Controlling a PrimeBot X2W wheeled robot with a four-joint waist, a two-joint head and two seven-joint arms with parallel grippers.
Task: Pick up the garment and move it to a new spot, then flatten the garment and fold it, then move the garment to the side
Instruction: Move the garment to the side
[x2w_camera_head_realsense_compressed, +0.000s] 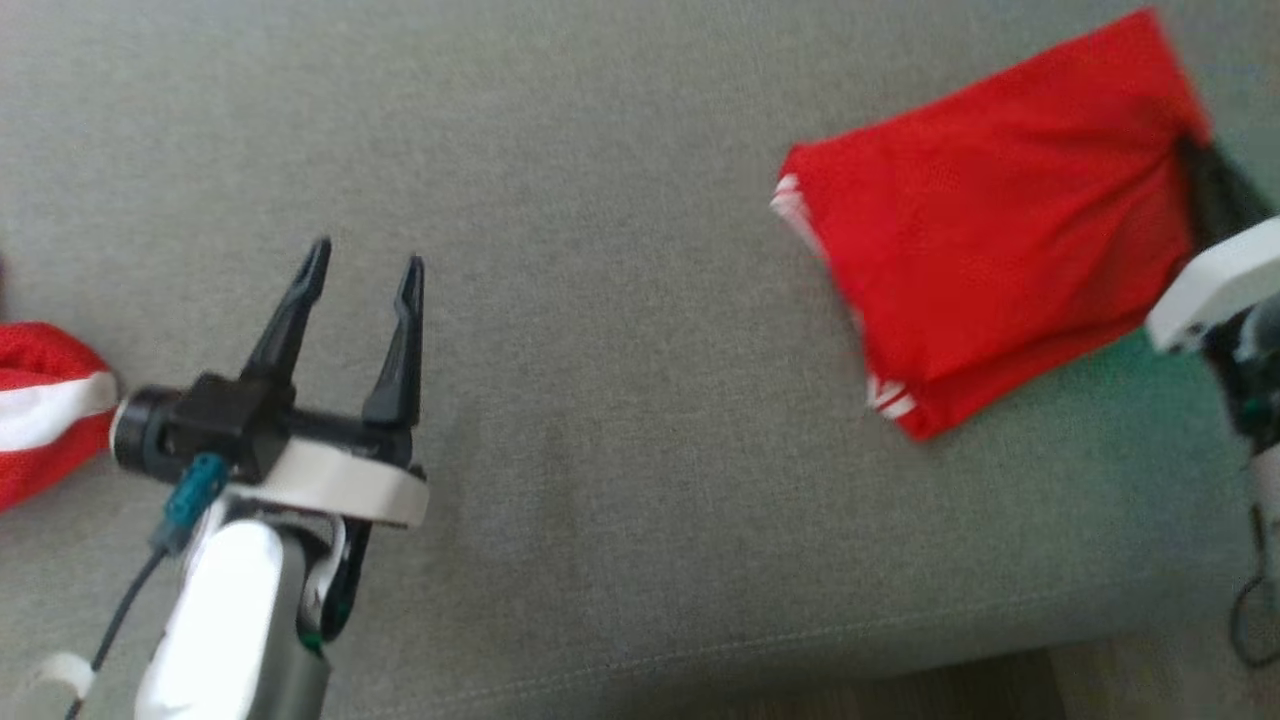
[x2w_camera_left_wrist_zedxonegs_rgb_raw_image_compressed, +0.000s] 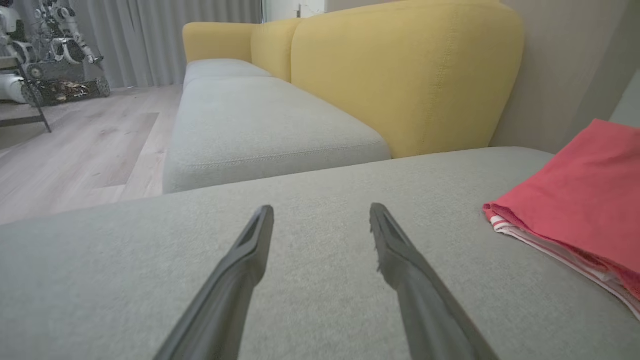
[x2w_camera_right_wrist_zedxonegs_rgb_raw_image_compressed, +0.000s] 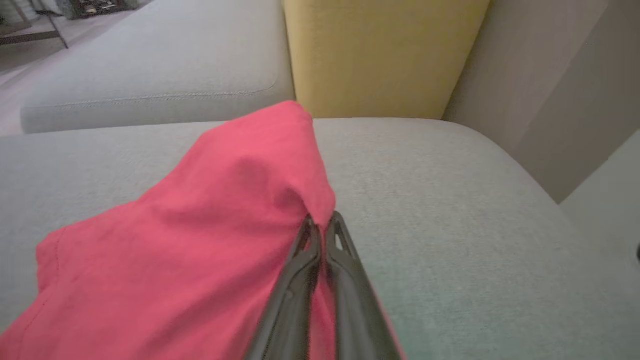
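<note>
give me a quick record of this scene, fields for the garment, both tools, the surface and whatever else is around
target: red garment, folded, white stripes at its edges
surface: grey cushion, garment on its right part
right arm: right tool shut on the garment's edge, fabric peaked there
left arm: left tool open, over bare cushion, apart from the garment
other: red and white cloth at the head view's left edge; yellow backrest behind the cushion
</note>
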